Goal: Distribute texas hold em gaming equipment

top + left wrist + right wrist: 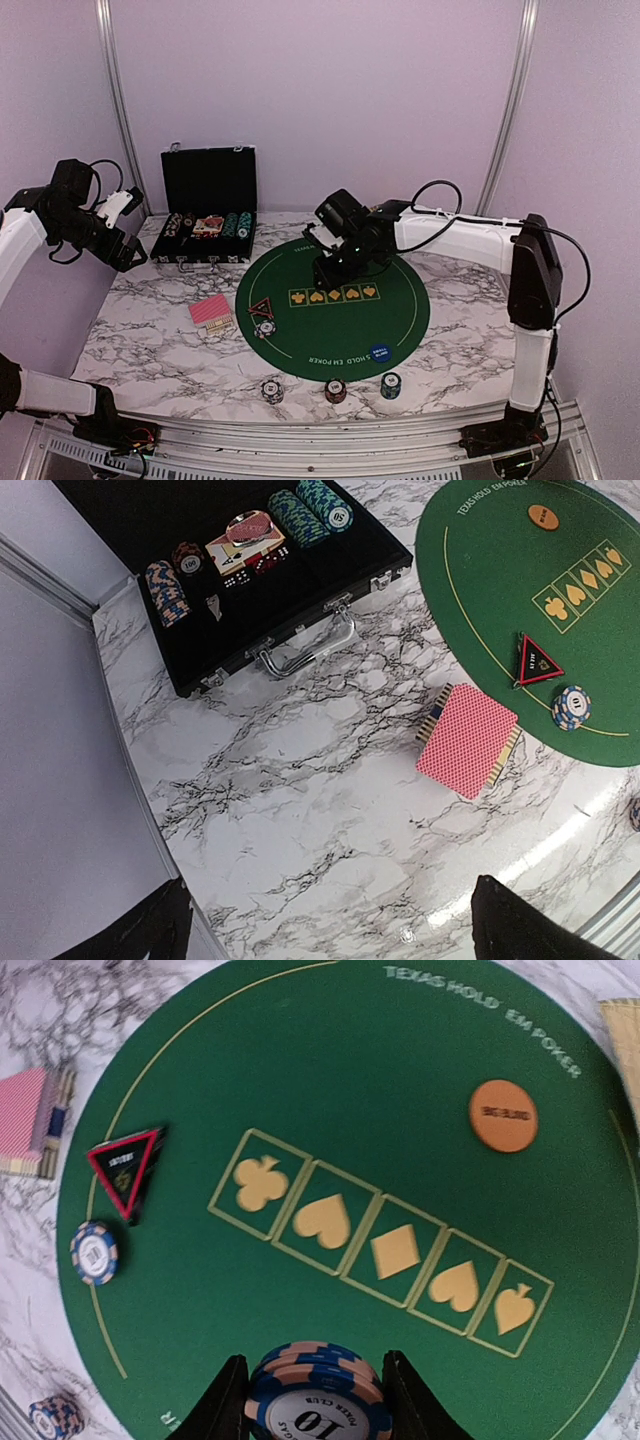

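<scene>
The table (150, 335) has a white marble-look top veined in grey. A round green mat (330, 335) lies flat in the middle of it, printed with card suits and lettering, its near rim close to the table's front edge. At the back left an open black case (208, 182) sits on the marble with its lid standing upright, near the mat's far-left rim. Just beside the mat's left side, a deck of pink-backed cards (212, 312) lies face down. Along the front edge three short piles of chips stand in a row: the left stack (272, 388), the middle stack (336, 391) and the right stack (390, 384). The last sits on the marble just in front of the rim of the mat, off the felt
</scene>
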Motion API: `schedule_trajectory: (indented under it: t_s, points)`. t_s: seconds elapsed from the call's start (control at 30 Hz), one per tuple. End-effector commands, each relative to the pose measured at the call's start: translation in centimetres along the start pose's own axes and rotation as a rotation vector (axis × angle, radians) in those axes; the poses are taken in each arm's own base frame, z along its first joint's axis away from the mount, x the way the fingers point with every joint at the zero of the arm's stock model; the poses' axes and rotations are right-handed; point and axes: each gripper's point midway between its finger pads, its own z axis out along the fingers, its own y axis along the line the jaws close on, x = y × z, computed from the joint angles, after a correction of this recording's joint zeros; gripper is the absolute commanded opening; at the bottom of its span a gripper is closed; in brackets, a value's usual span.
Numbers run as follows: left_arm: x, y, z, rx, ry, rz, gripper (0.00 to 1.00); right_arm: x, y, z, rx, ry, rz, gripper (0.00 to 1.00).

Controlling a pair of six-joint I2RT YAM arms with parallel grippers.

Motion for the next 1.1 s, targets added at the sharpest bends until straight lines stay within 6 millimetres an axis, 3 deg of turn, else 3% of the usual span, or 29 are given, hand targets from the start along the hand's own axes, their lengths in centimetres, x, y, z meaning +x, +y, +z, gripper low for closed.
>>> schedule_trajectory:
  t_s: [0.0,0.17,0.3,0.53,1.07]
  points:
    - [0.0,-0.2,-0.7,-0.004,-0.005,0.014,0.99,-2.4,-6.8,0.5,0.105,-0.066,0.072,0.1]
    - [0.1,-0.2,-0.5,0.0,0.004,0.014,0.99,-3.5,-13.2,2.5,0.173,-0.08,0.171,0.1]
    - [0.2,-0.2,-0.3,0.006,0.007,0.011,0.99,-4.2,-15.8,4.4,0.194,-0.087,0.213,0.1]
    - [0.2,-0.2,-0.3,0.003,0.009,0.014,0.99,-4.5,-17.9,7.7,0.212,-0.082,0.249,0.1]
    - [0.2,-0.2,-0.1,0.007,0.013,0.018,0.99,-4.7,-20.3,10.1,0.237,-0.084,0.282,0.1]
